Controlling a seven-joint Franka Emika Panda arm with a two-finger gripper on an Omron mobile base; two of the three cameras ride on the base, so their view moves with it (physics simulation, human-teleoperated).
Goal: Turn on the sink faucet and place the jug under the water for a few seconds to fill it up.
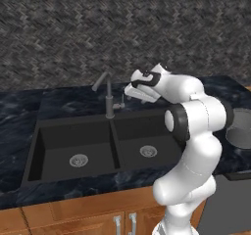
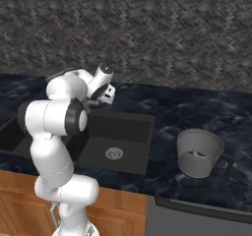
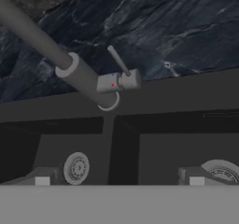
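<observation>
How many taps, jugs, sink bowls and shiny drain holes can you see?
Taps: 1, the faucet
Jugs: 1, the jug
Sink bowls: 2, in the sink
Drain holes: 2, left drain and right drain
Total: 6

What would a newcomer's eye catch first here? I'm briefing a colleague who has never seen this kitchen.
First the white arm bent over the black sink, its open tool hovering near the sink faucet and its small side lever. Next, the pale jug standing alone on the dark marbled counter, right of the sink.
</observation>
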